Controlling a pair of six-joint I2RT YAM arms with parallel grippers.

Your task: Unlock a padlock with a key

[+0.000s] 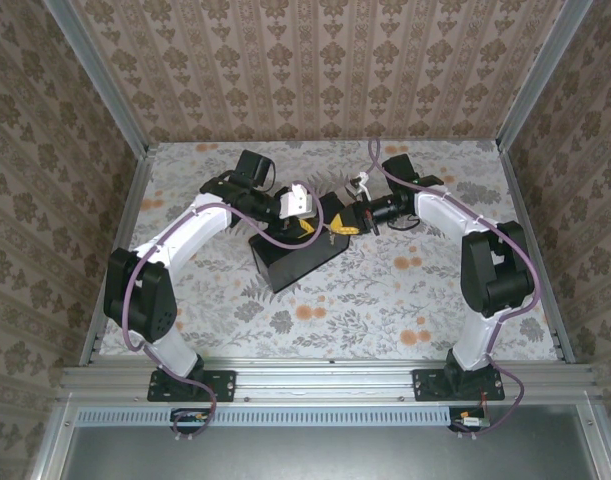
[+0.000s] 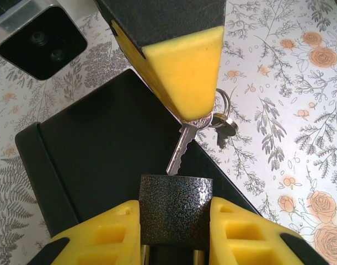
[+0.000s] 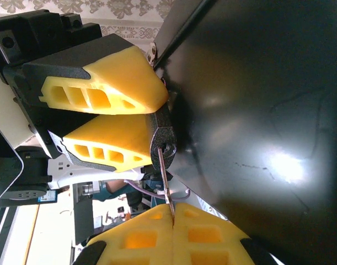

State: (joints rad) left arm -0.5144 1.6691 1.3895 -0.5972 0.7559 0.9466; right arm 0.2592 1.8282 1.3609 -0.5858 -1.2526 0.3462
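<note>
My left gripper (image 2: 176, 215) is shut on the padlock (image 2: 176, 207), a small lock with a dark speckled body, its yellow fingers pressing both sides. The shackle legs show below the body. The key (image 2: 182, 148), slim and silver, hangs from my right gripper (image 3: 173, 212), which is shut on its head. The key's tip meets the padlock's keyhole end (image 3: 167, 148). A key ring (image 2: 222, 113) with a second key dangles beside it. Both grippers meet above the black box (image 1: 295, 258), the left gripper (image 1: 303, 215) facing the right gripper (image 1: 347, 222).
The black box lies flat on the floral table (image 1: 385, 300), directly beneath the padlock and key. Patterned walls (image 1: 315, 60) enclose the table on three sides. The right arm's white wrist camera (image 2: 38, 36) hangs just above the box's far corner.
</note>
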